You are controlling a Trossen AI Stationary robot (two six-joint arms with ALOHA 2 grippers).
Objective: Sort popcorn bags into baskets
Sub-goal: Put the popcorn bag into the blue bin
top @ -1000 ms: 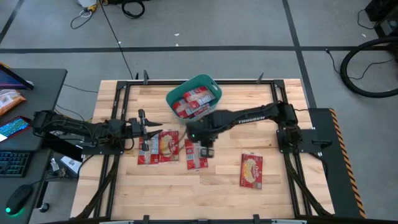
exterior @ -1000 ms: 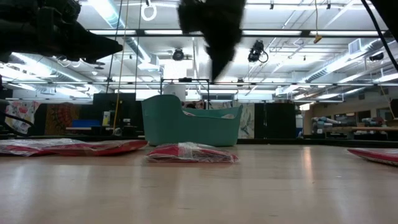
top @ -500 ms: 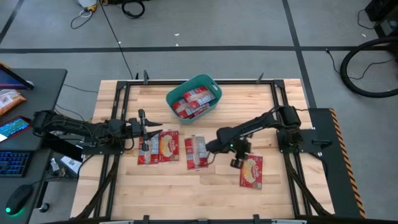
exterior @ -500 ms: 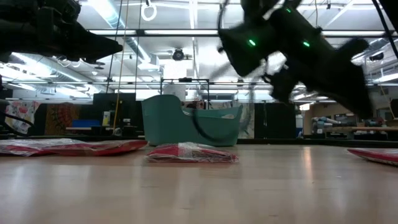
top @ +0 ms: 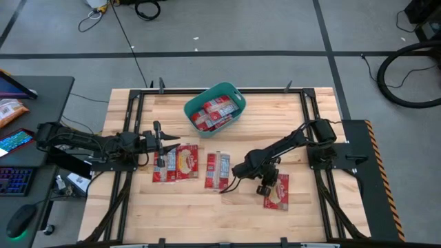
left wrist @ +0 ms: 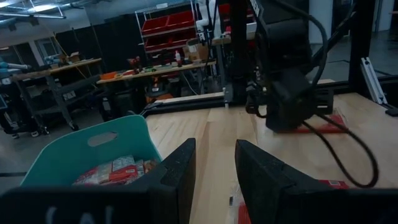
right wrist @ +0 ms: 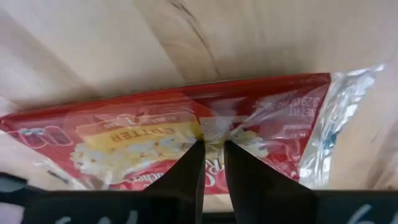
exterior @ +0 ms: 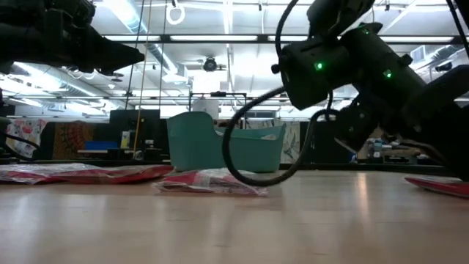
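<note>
The teal basket stands near the table's far edge with several red popcorn bags inside. Two bags lie flat side by side below my left gripper, which hovers open above them. Another bag lies flat at mid-table. My right gripper is down on the rightmost bag, slightly open. My right gripper comes at the rightmost popcorn bag from above, pointing down. Its fingertips are slightly apart over the bag's middle, with wrinkles running toward it. The bag lies flat on the table.
A cable loop hangs from my right arm close to the mid-table bag. Black frame rails edge the wooden table. A desk on the left carries an orange snack packet and a keyboard. Bare wood lies along the near edge.
My right gripper has swung from beside the mid-table bag toward the table's right and near edge, then down onto the rightmost bag. In the low view the mid-table bag has shifted a little. My left arm has kept still.
</note>
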